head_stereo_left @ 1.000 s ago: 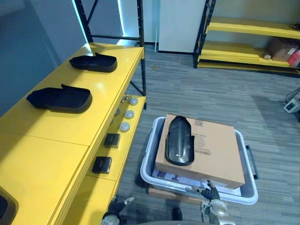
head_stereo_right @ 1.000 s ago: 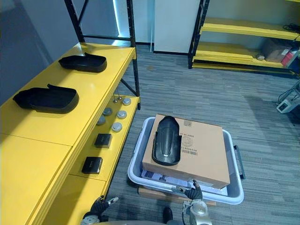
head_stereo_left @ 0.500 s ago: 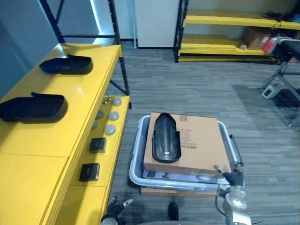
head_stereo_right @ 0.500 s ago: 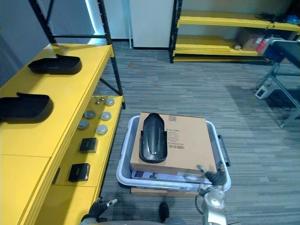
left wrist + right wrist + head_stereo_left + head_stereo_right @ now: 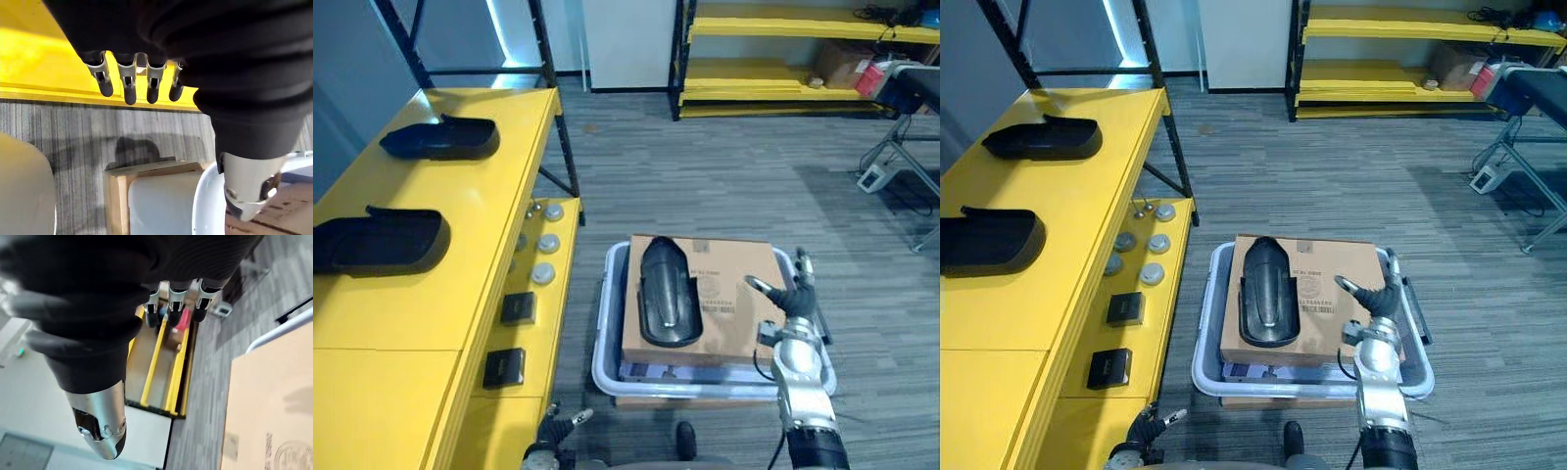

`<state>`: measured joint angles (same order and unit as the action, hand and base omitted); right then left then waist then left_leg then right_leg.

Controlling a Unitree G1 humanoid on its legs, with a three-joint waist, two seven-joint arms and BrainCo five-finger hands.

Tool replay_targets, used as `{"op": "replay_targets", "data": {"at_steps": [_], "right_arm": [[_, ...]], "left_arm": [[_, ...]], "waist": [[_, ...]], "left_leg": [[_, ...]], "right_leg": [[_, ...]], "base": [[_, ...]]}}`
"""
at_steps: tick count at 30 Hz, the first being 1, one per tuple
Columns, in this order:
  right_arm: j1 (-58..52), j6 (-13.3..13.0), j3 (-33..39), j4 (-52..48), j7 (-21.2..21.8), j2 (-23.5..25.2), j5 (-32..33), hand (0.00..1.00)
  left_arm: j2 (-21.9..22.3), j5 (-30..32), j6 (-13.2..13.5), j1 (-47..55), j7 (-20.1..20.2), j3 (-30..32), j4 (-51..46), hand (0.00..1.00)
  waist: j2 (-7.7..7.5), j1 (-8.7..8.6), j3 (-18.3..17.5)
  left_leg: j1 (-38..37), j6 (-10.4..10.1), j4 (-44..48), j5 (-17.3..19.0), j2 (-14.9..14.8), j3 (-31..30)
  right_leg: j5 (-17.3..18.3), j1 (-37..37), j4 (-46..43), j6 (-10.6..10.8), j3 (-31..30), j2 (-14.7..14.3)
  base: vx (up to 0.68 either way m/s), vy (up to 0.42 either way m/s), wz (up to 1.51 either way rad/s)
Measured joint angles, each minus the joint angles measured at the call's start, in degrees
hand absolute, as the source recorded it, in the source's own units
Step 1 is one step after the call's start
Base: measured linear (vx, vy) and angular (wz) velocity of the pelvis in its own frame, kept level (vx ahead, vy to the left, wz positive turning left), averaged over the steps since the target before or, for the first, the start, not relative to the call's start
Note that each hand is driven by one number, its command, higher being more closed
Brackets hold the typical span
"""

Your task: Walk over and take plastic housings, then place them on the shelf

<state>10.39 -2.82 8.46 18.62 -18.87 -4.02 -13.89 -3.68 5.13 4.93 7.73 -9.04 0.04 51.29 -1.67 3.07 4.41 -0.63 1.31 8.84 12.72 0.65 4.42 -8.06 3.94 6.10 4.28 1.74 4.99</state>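
Note:
A black plastic housing (image 5: 668,294) lies lengthwise on the left part of a cardboard box (image 5: 736,294), which sits in a pale grey bin (image 5: 605,364) on the floor. Two more black housings (image 5: 440,139) (image 5: 377,242) rest on the yellow shelf top (image 5: 484,220) at the left. My right hand (image 5: 791,300) is raised over the box's right edge, open and holding nothing, well right of the housing. In its wrist view the right hand (image 5: 98,303) has straight fingers. My left hand (image 5: 558,428) hangs low by the shelf's front, open and holding nothing, as its wrist view (image 5: 128,78) confirms.
A lower yellow tier (image 5: 558,257) holds round grey discs (image 5: 543,272) and black blocks (image 5: 503,367). Black uprights (image 5: 563,137) stand at the shelf's far end. Yellow racks (image 5: 773,73) line the back wall. A wheeled stand (image 5: 906,147) is at far right, with open grey floor between.
My right arm has lifted from low beside the bin up to the box's right edge. The camera has shifted a little; housings and left hand have stayed put.

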Motion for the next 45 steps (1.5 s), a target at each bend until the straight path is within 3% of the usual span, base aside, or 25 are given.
{"op": "replay_targets", "data": {"at_steps": [1,5,12,17,20,21,22,23,24,26,29,34,41,42,45], "right_arm": [[2.5,1.1,0.0,3.7,-0.1,-0.2,-0.7,0.0],[7.9,5.2,0.2,12.6,-2.0,-0.9,-5.7,0.0],[12.5,9.7,3.6,18.4,-6.4,-1.2,-9.3,0.0],[17.1,12.0,5.2,26.0,-7.2,-2.1,-9.8,0.0],[18.0,12.4,5.0,28.3,-7.2,-2.0,-9.9,0.0],[18.7,12.5,5.3,28.5,-7.1,-1.5,-10.0,0.0],[19.5,12.7,5.4,29.4,-7.2,-1.3,-10.4,0.0],[21.7,13.2,6.8,31.3,-7.2,-2.6,-11.5,0.0],[21.7,13.1,6.8,31.9,-7.0,-2.8,-11.6,0.0],[22.3,13.2,6.9,32.9,-5.9,-2.3,-11.8,0.0],[23.9,13.1,7.2,36.2,-5.8,-1.4,-12.8,0.0],[24.2,12.9,6.2,38.4,-4.8,-1.4,-13.7,0.0],[22.7,12.9,4.0,39.1,-4.7,-1.3,-13.7,0.0],[22.6,12.9,4.0,39.1,-4.6,-1.3,-13.8,1.0],[22.5,12.6,4.0,39.1,-4.6,-1.3,-14.9,1.0]], "left_arm": [[0.2,0.0,0.0,-0.2,-0.1,-0.1,-0.2,0.0],[1.2,-0.5,-0.1,-0.5,-1.2,-0.3,-0.8,0.0],[1.4,-1.0,-0.1,-0.5,-2.4,-0.5,-1.2,0.0],[1.2,-2.3,-0.1,-1.9,-3.1,-2.2,-1.3,0.0],[1.2,-2.3,-0.1,-2.1,-3.6,-2.4,-1.3,0.0],[0.4,-2.3,-0.1,-2.6,-3.7,-2.4,-1.3,0.0],[-0.6,-2.4,0.2,-3.1,-3.7,-2.4,-1.5,0.0],[-0.1,-3.0,0.5,-3.7,-3.9,-2.6,-1.2,0.0],[0.1,-3.3,-0.1,-4.2,-4.0,-2.9,-1.2,0.0],[-0.6,-3.0,0.3,-4.3,-5.0,-5.7,-1.4,0.0],[-0.9,-3.0,0.3,-5.0,-4.9,-6.8,-1.8,0.0],[-1.1,-3.1,0.2,-5.0,-4.7,-6.9,-1.1,0.0],[-1.8,-3.4,0.3,-5.0,-4.7,-6.9,0.2,0.0],[-1.8,-3.4,0.3,-5.0,-4.6,-6.9,0.3,0.0],[-2.0,-3.5,0.3,-5.2,-4.6,-6.9,0.6,0.0]], "waist": [[0.32,0.87,0.2],[2.08,1.03,1.3],[2.44,0.84,2.6],[2.25,1.13,4.4],[2.43,1.12,4.6],[0.43,1.0,5.9],[-0.81,0.82,6.7],[0.59,0.73,7.2],[0.32,0.95,7.4],[0.59,1.32,7.8],[0.39,2.53,7.9],[0.41,2.41,7.9],[0.21,2.33,8.0],[0.11,2.34,7.9],[-0.16,2.35,7.9]], "left_leg": [[0.2,0.0,0.1,0.0,0.2,-0.3],[1.1,0.0,0.0,0.0,0.4,-2.9],[1.4,0.0,0.4,0.0,1.7,-3.7],[3.4,0.0,2.0,0.0,3.5,-4.2],[5.9,-0.2,6.7,-0.1,4.9,-4.1],[10.4,-1.5,13.2,0.3,5.9,-4.5],[12.3,0.8,15.0,2.3,7.1,-4.4],[8.9,2.0,-3.5,-8.9,3.7,-2.2],[8.7,1.6,-4.7,-10.6,3.8,-2.4],[9.3,1.3,-4.6,-10.9,3.4,-2.9],[8.4,1.2,-4.5,-10.8,3.4,-3.0],[7.7,1.2,-5.1,-10.8,2.6,-2.9],[5.0,0.3,-9.3,-12.2,2.5,-2.6],[4.7,0.3,-10.0,-12.6,2.5,-2.5],[3.5,-0.5,-12.2,-14.0,2.7,-2.6]], "right_leg": [[-0.2,0.4,0.0,0.2,0.5,0.1],[-0.2,0.3,-0.3,0.2,4.3,0.6],[-0.8,-0.2,-0.3,0.8,6.1,1.8],[-1.5,0.8,-0.3,1.1,6.3,3.5],[-2.7,0.9,-0.3,-0.1,6.5,4.4],[-3.0,0.7,-0.3,-0.5,7.0,7.7],[-2.9,0.7,-0.4,-0.4,6.6,9.4],[-2.7,0.4,-0.3,0.0,7.2,9.0],[-2.2,0.5,-0.3,0.6,7.2,9.3],[-1.5,0.6,-1.8,1.5,7.8,7.5],[-1.3,0.3,-2.4,1.8,8.1,7.0],[-1.1,0.2,-3.1,1.9,7.8,6.1],[0.7,0.2,-4.2,0.0,7.8,5.7],[1.3,0.3,-4.2,0.3,7.8,5.7],[3.8,0.3,-5.0,1.3,7.9,5.6]], "base": [[0.12,0.03,0.15],[0.1,0.013,0.29],[0.07,0.031,0.1],[0.04,0.055,0.08],[0.05,0.089,0.09],[0.01,0.121,0.28],[-0.09,0.158,0.32],[-0.08,0.139,0.17],[-0.08,0.166,0.14],[-0.01,0.078,0.11],[0.0,-0.006,-0.01],[-0.05,-0.044,-0.1],[-0.09,-0.044,-0.08],[-0.06,-0.064,-0.02],[-0.05,-0.086,0.02]]}}
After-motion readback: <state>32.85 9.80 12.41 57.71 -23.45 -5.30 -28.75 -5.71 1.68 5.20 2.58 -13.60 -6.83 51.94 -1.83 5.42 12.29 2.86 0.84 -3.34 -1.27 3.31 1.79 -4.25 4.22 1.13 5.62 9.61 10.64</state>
